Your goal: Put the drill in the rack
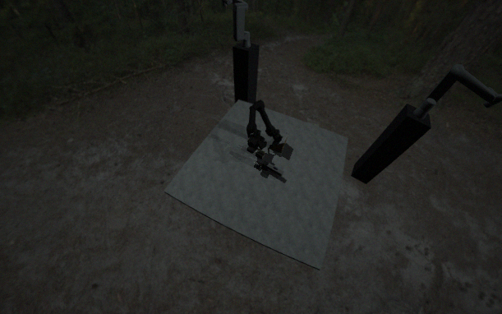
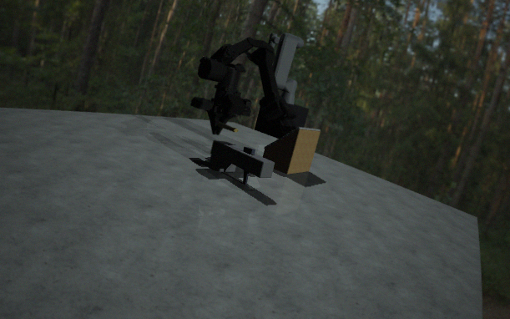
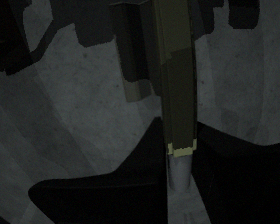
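The drill (image 2: 227, 126) is up off the table (image 2: 138, 234), clamped in the closed gripper (image 2: 219, 125) above the dark rack (image 2: 240, 160), one end poking out toward the tan block (image 2: 303, 150). From the wrist camera, the drill (image 3: 173, 63) runs long between 2 dark fingers. No writing is readable anywhere.

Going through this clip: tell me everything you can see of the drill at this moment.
The drill is a slim, dark olive rod ending in a pale grey tip, with a thin yellow band near that end in the wrist view. The gripper is shut on it, jaws clamping its length. It hangs tilted in the air above the dark block on the table, touching nothing else. Its material cannot be told.
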Motion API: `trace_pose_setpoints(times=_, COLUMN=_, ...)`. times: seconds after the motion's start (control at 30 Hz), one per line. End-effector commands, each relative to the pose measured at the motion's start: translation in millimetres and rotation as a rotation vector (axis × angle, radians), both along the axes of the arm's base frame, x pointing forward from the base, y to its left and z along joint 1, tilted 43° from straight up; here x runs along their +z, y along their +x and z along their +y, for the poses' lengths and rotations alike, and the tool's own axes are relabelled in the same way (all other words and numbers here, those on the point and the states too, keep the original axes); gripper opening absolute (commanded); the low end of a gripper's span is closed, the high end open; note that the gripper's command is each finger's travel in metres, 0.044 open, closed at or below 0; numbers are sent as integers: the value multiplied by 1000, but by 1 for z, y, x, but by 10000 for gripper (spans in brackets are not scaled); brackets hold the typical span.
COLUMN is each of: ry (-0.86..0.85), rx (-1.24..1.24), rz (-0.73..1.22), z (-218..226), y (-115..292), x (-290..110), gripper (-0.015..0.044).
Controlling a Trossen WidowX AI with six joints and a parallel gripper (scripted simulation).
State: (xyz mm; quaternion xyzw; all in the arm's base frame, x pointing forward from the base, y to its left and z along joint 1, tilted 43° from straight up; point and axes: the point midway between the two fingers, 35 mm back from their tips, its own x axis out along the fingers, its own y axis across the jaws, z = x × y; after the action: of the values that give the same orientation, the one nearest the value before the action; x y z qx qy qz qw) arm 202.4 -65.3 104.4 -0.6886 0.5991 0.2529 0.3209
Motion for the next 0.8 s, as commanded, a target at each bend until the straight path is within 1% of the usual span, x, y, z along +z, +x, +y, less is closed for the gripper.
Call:
trace_pose_setpoints(times=0.0, ry=-2, rx=-2, rz=-1, z=-2, y=-7, x=1, gripper=0)
trace_pose_setpoints(times=0.5, ry=-3, rx=-2, rz=-1, z=-19, y=-4, x=-17, gripper=0)
trace_pose_setpoints(times=0.77, ry=-3, rx=-2, rz=-1, z=-23, y=-3, x=-21, gripper=0)
